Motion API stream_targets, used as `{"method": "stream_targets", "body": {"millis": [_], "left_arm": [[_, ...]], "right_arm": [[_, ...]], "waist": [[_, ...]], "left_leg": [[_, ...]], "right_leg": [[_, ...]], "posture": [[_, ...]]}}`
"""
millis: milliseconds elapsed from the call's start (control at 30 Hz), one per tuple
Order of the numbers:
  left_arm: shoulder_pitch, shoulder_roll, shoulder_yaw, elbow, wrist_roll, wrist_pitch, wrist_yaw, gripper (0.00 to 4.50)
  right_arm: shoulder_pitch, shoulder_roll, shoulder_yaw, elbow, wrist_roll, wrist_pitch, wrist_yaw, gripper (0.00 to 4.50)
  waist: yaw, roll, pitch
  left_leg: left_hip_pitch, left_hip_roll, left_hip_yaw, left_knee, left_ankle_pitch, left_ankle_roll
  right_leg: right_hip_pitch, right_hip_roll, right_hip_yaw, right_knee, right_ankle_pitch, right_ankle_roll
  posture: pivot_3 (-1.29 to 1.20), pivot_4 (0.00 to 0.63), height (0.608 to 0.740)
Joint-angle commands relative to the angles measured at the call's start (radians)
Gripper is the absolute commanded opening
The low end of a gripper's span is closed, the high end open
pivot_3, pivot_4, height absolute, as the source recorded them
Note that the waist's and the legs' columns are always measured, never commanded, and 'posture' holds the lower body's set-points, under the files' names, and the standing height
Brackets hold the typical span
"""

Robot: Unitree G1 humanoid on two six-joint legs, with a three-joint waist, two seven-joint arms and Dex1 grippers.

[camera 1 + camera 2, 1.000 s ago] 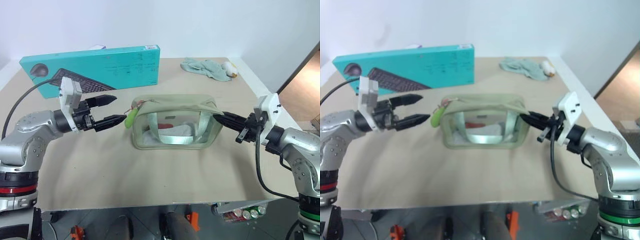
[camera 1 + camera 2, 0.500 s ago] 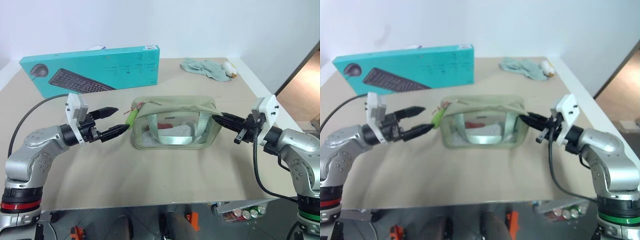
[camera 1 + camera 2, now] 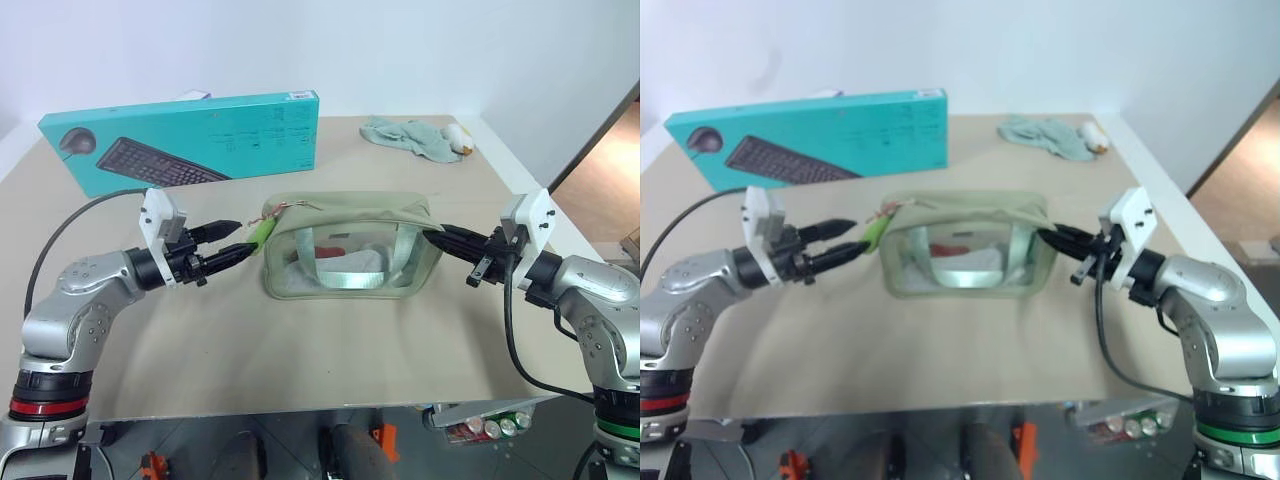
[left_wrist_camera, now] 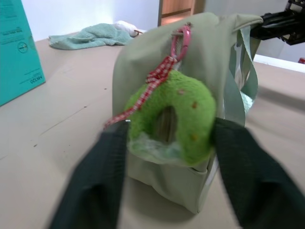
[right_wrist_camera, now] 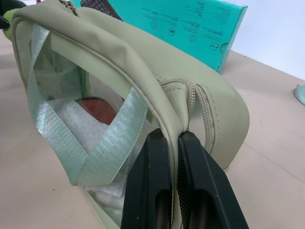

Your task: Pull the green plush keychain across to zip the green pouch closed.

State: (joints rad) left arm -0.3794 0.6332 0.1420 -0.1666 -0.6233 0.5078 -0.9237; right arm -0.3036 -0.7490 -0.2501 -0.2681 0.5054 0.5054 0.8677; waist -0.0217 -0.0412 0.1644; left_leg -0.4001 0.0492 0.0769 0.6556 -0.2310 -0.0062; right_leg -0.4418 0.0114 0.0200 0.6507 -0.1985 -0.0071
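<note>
The green pouch [image 3: 352, 246] sits mid-table [image 3: 300, 350], long axis running left to right. The green plush keychain [image 3: 261, 232] hangs off its left end, slanting down toward the left. Left gripper [image 3: 240, 238] points level at that end, fingers [image 4: 252, 181] either side of the plush and right against it, though I can't tell if it's really clamped yet. Right gripper [image 3: 437, 232] is pinched together on the pouch's right end fabric. Teal keyboard box [image 3: 190, 140] at the far left, a pale cloth [image 3: 410, 136] far right.
</note>
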Motion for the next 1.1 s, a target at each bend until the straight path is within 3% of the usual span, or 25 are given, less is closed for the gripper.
{"method": "stream_targets", "body": {"millis": [33,133,500,833,1100], "left_arm": [[-0.031,-0.013,-0.007,0.001,0.017,-0.033,0.001,1.05],[-0.052,-0.020,-0.006,0.025,0.039,-0.065,0.001,0.02],[-0.211,-0.010,0.020,0.026,-0.044,-0.031,-0.030,0.02],[-0.314,-0.045,-0.059,-0.016,-0.079,0.007,-0.076,0.02],[-0.371,-0.136,-0.156,0.003,-0.047,-0.017,-0.104,0.02]], "right_arm": [[-0.005,-0.016,-0.018,-0.016,0.008,-0.012,-0.003,0.00],[-0.003,-0.017,-0.020,-0.018,0.008,-0.012,-0.004,0.00],[0.003,-0.032,-0.026,-0.012,0.008,-0.019,0.004,0.00],[0.003,-0.037,-0.020,-0.017,0.009,-0.015,0.003,0.00],[-0.001,-0.040,-0.018,-0.013,0.005,-0.015,0.002,0.00]], "waist": [[0.000,0.000,0.000],[0.000,0.000,0.000],[0.001,0.000,0.000],[0.001,0.000,0.000],[0.001,0.000,0.000]], "left_leg": [[0.000,0.000,0.000,0.000,0.000,0.000],[0.000,0.000,0.000,0.000,0.000,0.000],[0.000,-0.001,0.000,0.000,0.000,0.000],[-0.001,-0.001,0.000,0.000,0.000,0.000],[-0.001,-0.001,0.000,0.000,0.000,0.000]], "right_leg": [[0.000,0.000,0.000,0.000,0.000,0.000],[0.000,0.000,0.000,0.000,0.000,0.000],[0.000,0.000,0.000,0.000,0.000,0.000],[0.000,0.000,0.000,0.000,0.000,0.000],[0.000,0.000,0.000,0.000,0.000,0.000]], "posture": [[0.00,0.150,0.740],[0.00,0.150,0.740],[0.00,0.150,0.740],[0.00,0.150,0.740],[0.00,0.150,0.740]]}}
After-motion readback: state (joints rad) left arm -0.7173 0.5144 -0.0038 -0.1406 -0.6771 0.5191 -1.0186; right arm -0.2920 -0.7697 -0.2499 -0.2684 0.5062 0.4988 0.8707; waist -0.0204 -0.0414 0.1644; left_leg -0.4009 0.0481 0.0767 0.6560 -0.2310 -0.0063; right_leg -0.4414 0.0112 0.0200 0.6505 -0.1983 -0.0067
